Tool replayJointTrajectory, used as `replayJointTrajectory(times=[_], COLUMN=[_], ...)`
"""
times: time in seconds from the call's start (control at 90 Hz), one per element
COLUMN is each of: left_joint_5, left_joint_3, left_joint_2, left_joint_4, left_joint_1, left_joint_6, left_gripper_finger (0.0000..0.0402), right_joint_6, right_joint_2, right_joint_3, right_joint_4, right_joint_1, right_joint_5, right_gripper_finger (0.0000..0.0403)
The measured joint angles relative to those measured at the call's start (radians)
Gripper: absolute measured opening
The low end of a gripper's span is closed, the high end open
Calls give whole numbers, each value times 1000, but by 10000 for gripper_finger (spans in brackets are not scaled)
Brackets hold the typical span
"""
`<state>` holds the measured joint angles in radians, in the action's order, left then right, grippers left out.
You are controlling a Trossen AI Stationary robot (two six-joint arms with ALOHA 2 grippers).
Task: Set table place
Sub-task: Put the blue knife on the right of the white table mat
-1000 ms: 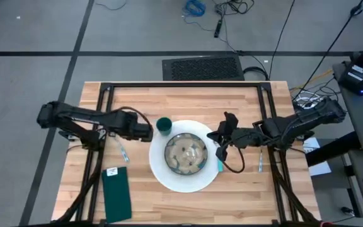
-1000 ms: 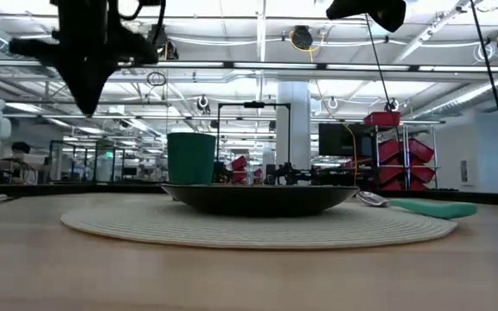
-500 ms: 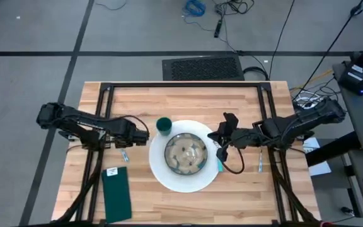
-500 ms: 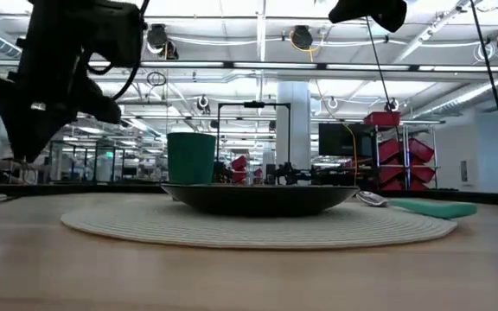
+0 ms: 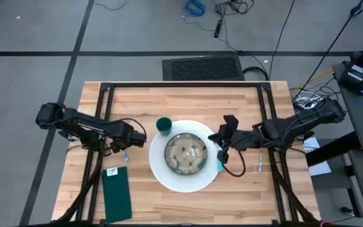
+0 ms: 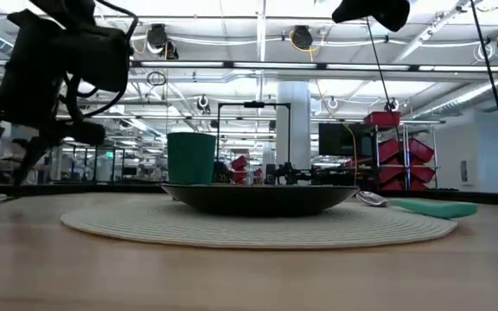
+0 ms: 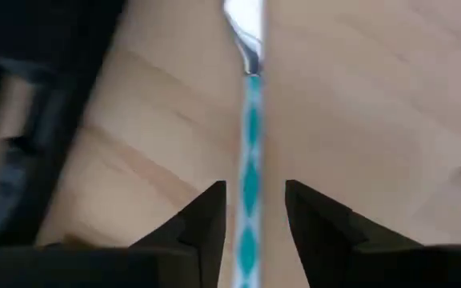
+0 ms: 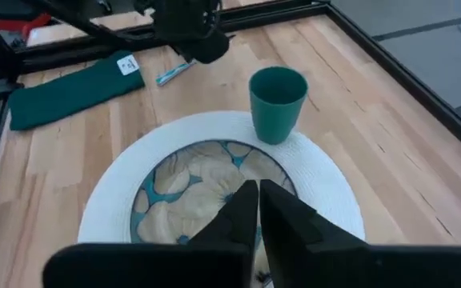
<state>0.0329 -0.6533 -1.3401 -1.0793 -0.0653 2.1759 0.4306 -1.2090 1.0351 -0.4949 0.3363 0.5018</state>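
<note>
Left wrist view: left end effector (image 7: 253, 210) spread, fingers straddling a utensil (image 7: 250, 152) with teal patterned handle and metal head, lying flat on the wood surface (image 7: 358, 104). Utensil sits just beside the white placemat (image 5: 162, 173), on the side away from the right arm, near the folded green napkin (image 5: 117, 195). Likely light, rigid, thin, slippery; low profile means pinching mid-handle, fingertips close to the wood. Right end effector (image 8: 256, 210) pressed together, hovering at the right edge of the patterned plate (image 8: 190, 188), across from the green cup (image 8: 278, 102).
</note>
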Motion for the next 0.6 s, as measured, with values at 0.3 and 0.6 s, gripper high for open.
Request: replayJointTrajectory(times=[0.3,0.6], left_joint_5=[-27,-88], left_joint_3=[69,120], left_joint_2=[63,72], left_joint_4=[52,117], left_joint_1=[0,-1], left_joint_6=[51,44], left_gripper_finger=[117,113], right_joint_6=[29,29], right_joint_2=[0,0], right_joint_3=[-11,-11], right_joint_4=[5,12], right_joint_1=[5,6], right_joint_5=[-7,-6], right_gripper_finger=[2,2])
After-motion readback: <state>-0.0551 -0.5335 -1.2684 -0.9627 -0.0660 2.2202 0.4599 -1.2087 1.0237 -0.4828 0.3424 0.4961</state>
